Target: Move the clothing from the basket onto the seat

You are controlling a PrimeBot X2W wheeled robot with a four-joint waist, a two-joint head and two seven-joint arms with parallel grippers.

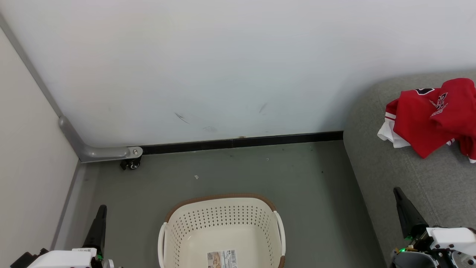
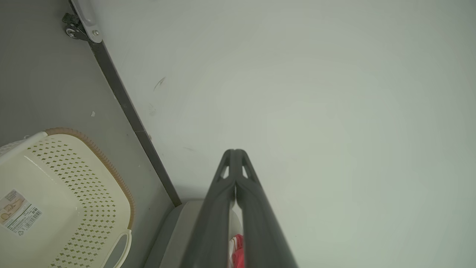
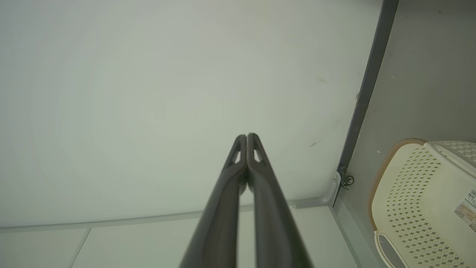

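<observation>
The clothing (image 1: 431,117), bright red with white trim and a dark logo, lies crumpled on the light grey seat (image 1: 401,178) at the right. On the floor at bottom centre stands the cream basket (image 1: 223,227), with a barcode label on its bare bottom and no garment in the part I can see. My left gripper (image 1: 101,209) is shut at the lower left, beside the basket. Shut too, my right gripper (image 1: 398,191) sits at the lower right over the seat's front. The wrist views show the left gripper (image 2: 235,152) and the right gripper (image 3: 247,135) with fingers pressed together, holding nothing.
A white wall with a black baseboard (image 1: 241,142) runs behind the grey floor. A grey metal bracket with a small caster (image 1: 130,163) sits in the left corner, where a pale panel closes the left side.
</observation>
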